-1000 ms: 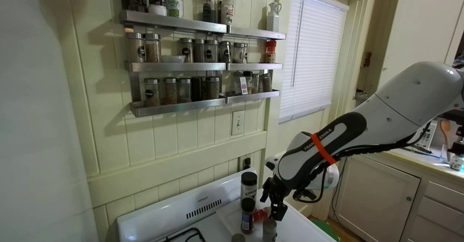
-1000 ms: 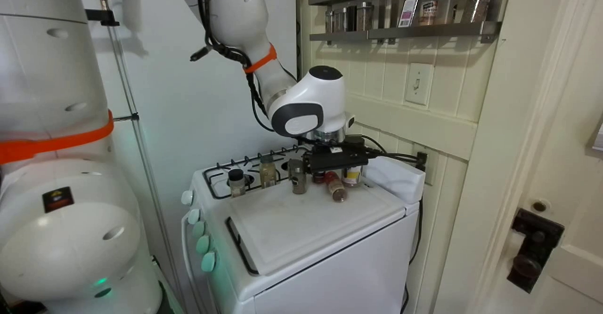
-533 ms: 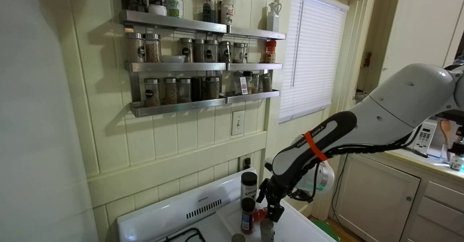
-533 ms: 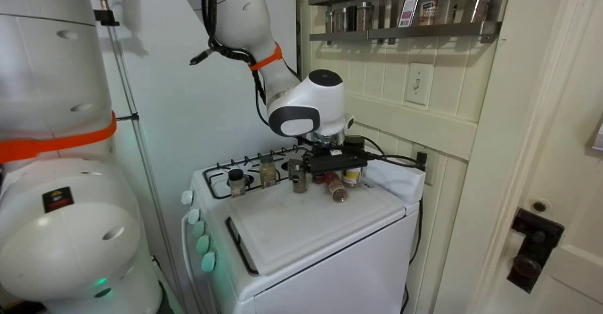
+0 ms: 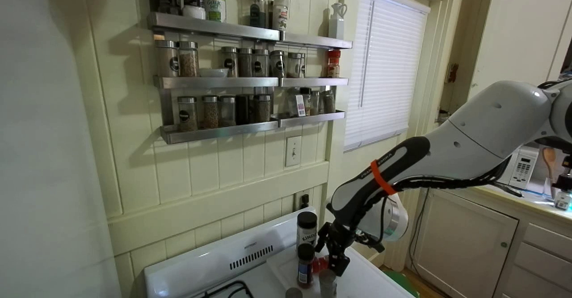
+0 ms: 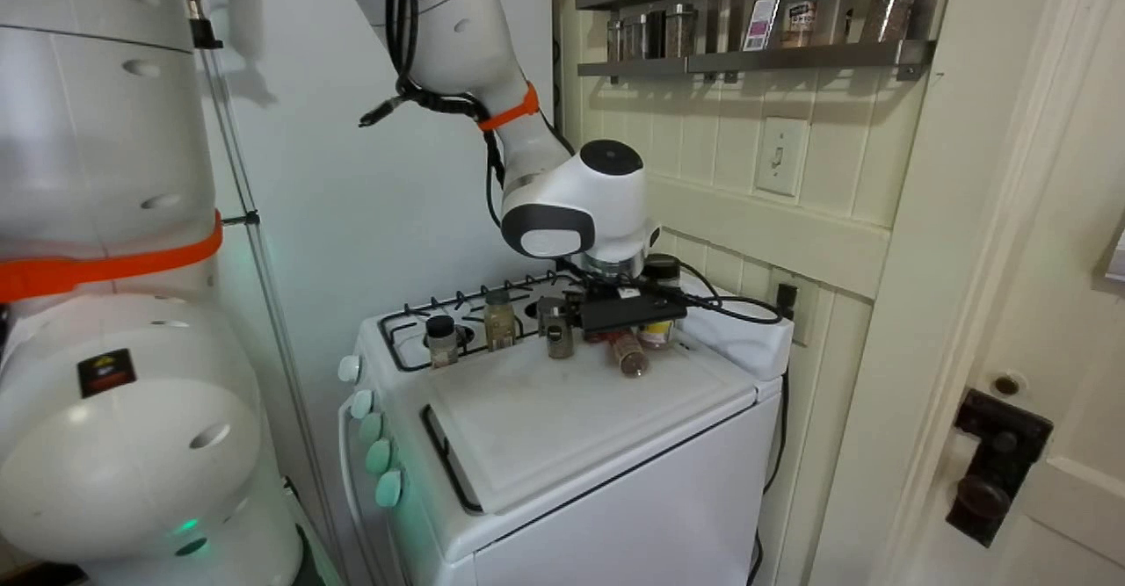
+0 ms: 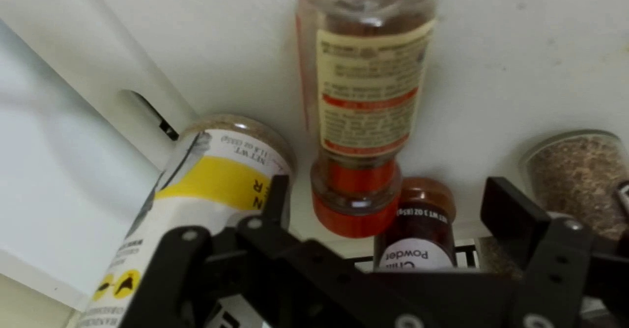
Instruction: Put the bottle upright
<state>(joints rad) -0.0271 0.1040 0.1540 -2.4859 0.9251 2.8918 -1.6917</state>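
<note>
Jar (image 7: 211,190), big and yellow-labelled, stands farthest left in the wrist view; one dark jaw overlaps its edge, touching or not I cannot tell, so a careless descent could topple it. Next comes the gripper (image 7: 385,197), its jaws spread wide with nothing held. Framed between them, the bottle (image 7: 366,92) lies on its side on the white stove cover (image 7: 491,62), red cap pointing in among the upright containers. A lopsided close would probably roll it, and a hold on the cap alone may slip during tipping. Just right of that cap, the chili powder container (image 7: 415,234) could be knocked if the bottle swings up without being drawn clear. Farthest right, the spice shaker (image 7: 580,185) stands right by the other jaw, perhaps touching; any sideways shift that way could push it over.
</note>
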